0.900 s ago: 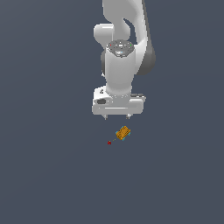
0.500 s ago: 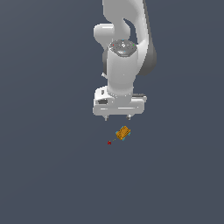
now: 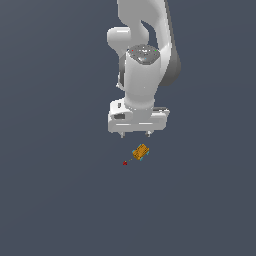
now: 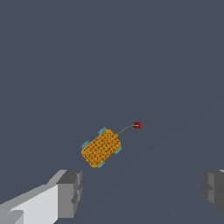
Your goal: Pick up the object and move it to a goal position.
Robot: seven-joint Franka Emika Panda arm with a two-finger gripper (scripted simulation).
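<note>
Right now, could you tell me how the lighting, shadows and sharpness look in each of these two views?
Exterior view: flat, even light on a plain dark ground, soft shading on the white arm, no cast shadow under the block, no glare; the block is small but crisp. Wrist view: equally flat and sharp, the block's ridges and the red blob clear; the pincer's fingers are cut by the frame edge, no blur.

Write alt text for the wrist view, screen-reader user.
A small orange ridged block with cyan edges lies tilted on a plain dark grey surface, and a thin line joins it to a small red marker. The open gripper shows one grey fingertip at each lower corner, neither touching the block.
</note>
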